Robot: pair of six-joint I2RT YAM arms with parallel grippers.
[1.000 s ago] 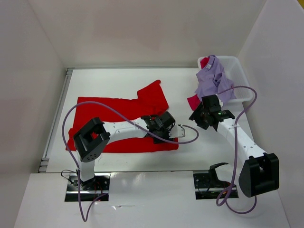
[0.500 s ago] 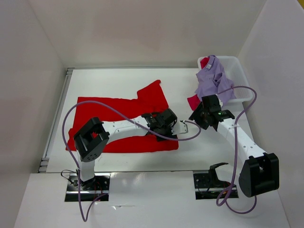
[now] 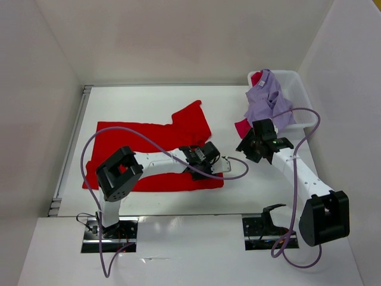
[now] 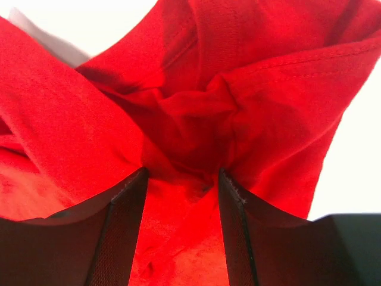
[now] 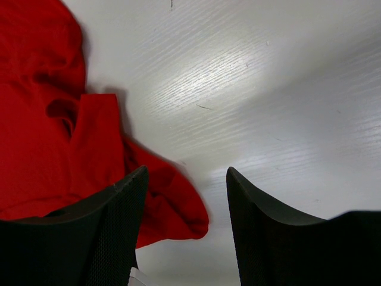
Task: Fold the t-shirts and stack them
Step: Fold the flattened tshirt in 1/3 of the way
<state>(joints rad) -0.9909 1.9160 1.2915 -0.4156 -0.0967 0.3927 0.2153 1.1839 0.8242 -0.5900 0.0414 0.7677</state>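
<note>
The bright red t-shirt (image 3: 149, 152) lies spread on the table, one sleeve pointing to the back. My left gripper (image 3: 200, 161) is pressed down on its right part. In the left wrist view that red t-shirt (image 4: 178, 119) is bunched in folds that run in between the fingertips of the left gripper (image 4: 183, 173), whose jaws stand apart. The lavender t-shirt (image 3: 266, 98) hangs over the white bin (image 3: 299, 95). The crimson t-shirt (image 3: 242, 127) spills out below it. My right gripper (image 3: 249, 145) hovers open beside it, a lobe of the crimson t-shirt (image 5: 172, 208) by its left finger.
The bin stands at the back right corner, close to the right wall. A purple cable (image 3: 119, 132) loops over the red shirt. White walls close in the left, back and right sides.
My left gripper moved a little right, then back left and toward the near edge, and its jaws narrowed slightly over the red cloth. The right arm has not moved.
</note>
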